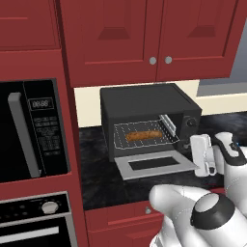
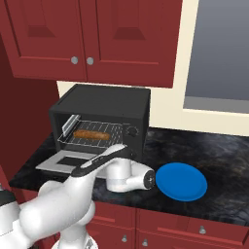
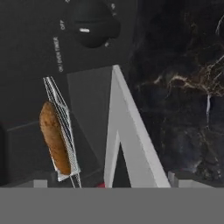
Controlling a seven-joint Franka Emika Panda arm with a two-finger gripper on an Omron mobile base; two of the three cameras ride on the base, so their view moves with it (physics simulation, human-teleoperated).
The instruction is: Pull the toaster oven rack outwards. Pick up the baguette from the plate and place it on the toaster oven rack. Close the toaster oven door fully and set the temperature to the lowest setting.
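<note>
With the baguette (image 1: 143, 135) on the toaster oven rack (image 1: 144, 134), step 3 begins: the released pincer (image 1: 210, 168) (holding nothing) must lift the toaster oven door (image 1: 155, 164) shut.

My arm rises from the base, bends at a big rounded elbow in the foreground, and reaches forward with the forearm roughly level. The wrist is rolled so the white hand lies on its side, pointing leftward. My gripper (image 1: 197, 150) carries nothing and its fingers (image 3: 175, 179) are spread wide apart, their tips just showing at the bottom of the hand view. From the right base view the hand's dark-capped rear faces right.
</note>
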